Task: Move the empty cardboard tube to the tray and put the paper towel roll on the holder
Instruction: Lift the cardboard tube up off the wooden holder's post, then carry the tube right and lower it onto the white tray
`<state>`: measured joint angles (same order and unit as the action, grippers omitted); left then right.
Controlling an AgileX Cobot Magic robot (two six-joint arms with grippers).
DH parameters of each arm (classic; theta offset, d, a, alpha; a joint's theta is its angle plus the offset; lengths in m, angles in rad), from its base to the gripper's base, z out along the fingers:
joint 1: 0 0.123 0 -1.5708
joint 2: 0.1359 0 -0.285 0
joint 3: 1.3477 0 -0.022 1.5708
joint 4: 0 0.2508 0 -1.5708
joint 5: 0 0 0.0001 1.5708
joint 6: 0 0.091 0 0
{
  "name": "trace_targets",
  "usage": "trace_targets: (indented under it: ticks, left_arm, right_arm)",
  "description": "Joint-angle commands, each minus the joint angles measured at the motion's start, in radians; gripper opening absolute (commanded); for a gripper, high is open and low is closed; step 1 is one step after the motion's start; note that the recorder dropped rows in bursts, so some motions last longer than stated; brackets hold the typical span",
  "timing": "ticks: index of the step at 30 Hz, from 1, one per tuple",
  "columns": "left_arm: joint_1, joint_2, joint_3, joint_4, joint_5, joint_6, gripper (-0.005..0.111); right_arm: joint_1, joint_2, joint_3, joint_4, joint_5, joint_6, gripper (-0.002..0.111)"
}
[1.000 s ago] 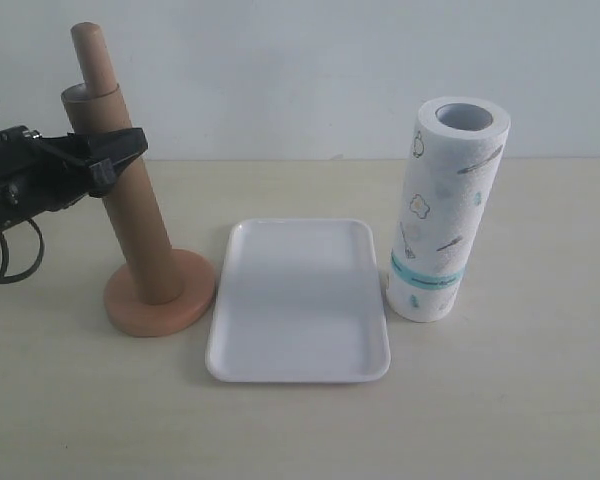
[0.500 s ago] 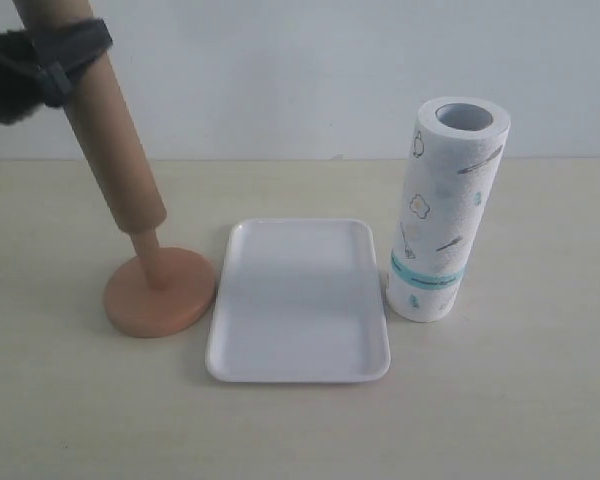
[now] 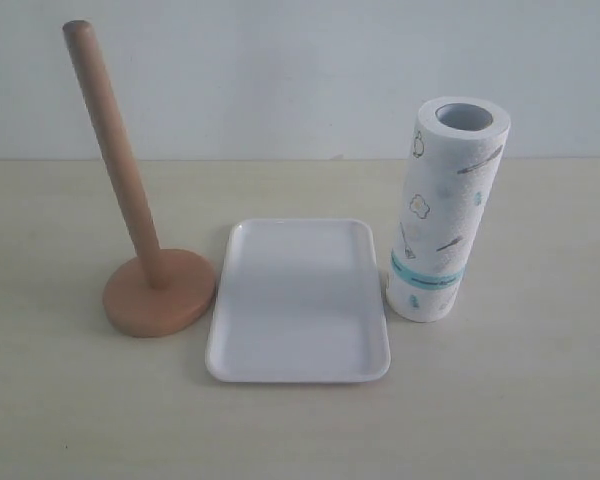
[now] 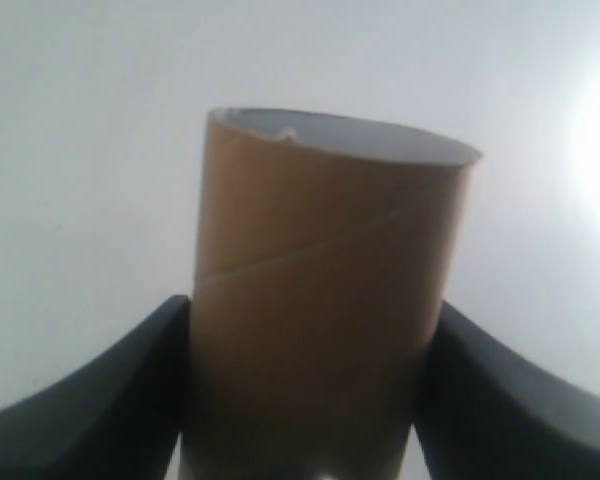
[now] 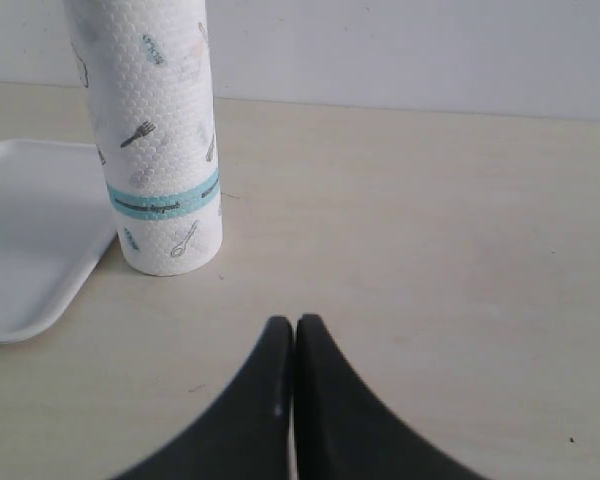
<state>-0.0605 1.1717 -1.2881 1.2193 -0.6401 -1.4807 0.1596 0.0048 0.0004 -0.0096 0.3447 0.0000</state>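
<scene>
The brown empty cardboard tube [image 4: 325, 290] fills the left wrist view, clamped between the two black fingers of my left gripper [image 4: 310, 400]; neither shows in the exterior view. The wooden holder [image 3: 130, 230] stands bare at the left of the table, its post leaning slightly. The white tray [image 3: 300, 300] lies flat in the middle with nothing on it. The paper towel roll [image 3: 446, 210] stands upright just right of the tray, also seen as the paper towel roll [image 5: 155, 130] in the right wrist view. My right gripper [image 5: 295, 325] is shut, empty, low over the table short of the roll.
A pale wall runs behind the beige table [image 3: 520, 400]. The tray's corner [image 5: 30, 250] sits beside the roll in the right wrist view.
The left gripper lifted the cardboard tube up off the holder's post and out of the exterior view. The post now stands bare. The right gripper stayed shut.
</scene>
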Motion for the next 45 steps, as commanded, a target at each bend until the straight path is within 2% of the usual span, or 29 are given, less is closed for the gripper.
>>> trace_targets:
  ticks: [1,6,9,12,14,17,22,25,27,28,30,33,35,36,37,39,45]
  left_arm:
    - [-0.001,-0.005,-0.157,0.295,-0.077,-0.296,0.004]
    - [-0.03,-0.009,-0.201,0.448,-0.226,-0.349,0.004]
    - [-0.08,-0.007,-0.201,0.525,-0.299,-0.412,0.004]
    - [-0.135,0.002,-0.184,0.525,-0.443,-0.438,0.004]
    - [-0.178,0.004,-0.147,0.525,-0.487,-0.438,0.004]
    - [-0.232,0.002,-0.067,0.525,-0.455,-0.429,0.004]
    - [-0.282,0.002,0.123,0.525,-0.313,-0.365,0.004]
    - [-0.326,0.002,0.284,0.525,-0.147,-0.304,0.004]
    - [-0.36,0.002,0.382,0.45,-0.017,-0.209,0.004]
    - [-0.381,0.004,0.442,0.362,0.05,-0.127,0.004]
    - [-0.416,0.025,0.548,0.116,0.129,0.075,0.004]
    - [-0.444,0.078,0.638,-0.289,0.135,0.32,0.004]
    - [-0.451,0.121,0.641,-0.479,0.177,0.32,0.004]
    - [-0.451,0.144,0.624,-0.502,0.217,0.281,0.004]
    - [-0.451,0.167,0.597,-0.475,0.265,0.226,0.004]
    - [-0.451,0.211,0.539,-0.329,0.319,0.048,0.004]
    - [-0.451,0.337,0.314,0.339,0.323,-0.625,0.004]
  right_arm:
    - [0.001,-0.005,0.0,-0.001,-0.011,0.0,0.0]
    - [0.001,-0.005,0.0,-0.001,-0.011,0.0,0.0]
    - [0.001,-0.005,0.0,-0.001,-0.011,0.0,0.0]
    - [0.001,-0.005,0.0,-0.001,-0.011,0.0,0.0]
    - [0.001,-0.005,0.0,-0.001,-0.011,0.0,0.0]
    - [0.001,-0.005,0.0,-0.001,-0.011,0.0,0.0]
    - [0.001,-0.005,0.0,-0.001,-0.011,0.0,0.0]
    - [0.001,-0.005,0.0,-0.001,-0.011,0.0,0.0]
    - [0.001,-0.005,0.0,-0.001,-0.011,0.0,0.0]
    - [0.001,-0.005,0.0,-0.001,-0.011,0.0,0.0]
    - [0.001,-0.005,0.0,-0.001,-0.011,0.0,0.0]
    - [0.001,-0.005,0.0,-0.001,-0.011,0.0,0.0]
    - [0.001,-0.005,0.0,-0.001,-0.011,0.0,0.0]
    - [0.001,-0.005,0.0,-0.001,-0.011,0.0,0.0]
    - [0.001,-0.005,0.0,-0.001,-0.011,0.0,0.0]
    - [0.001,-0.005,0.0,-0.001,-0.011,0.0,0.0]
    - [0.001,-0.005,0.0,-0.001,-0.011,0.0,0.0]
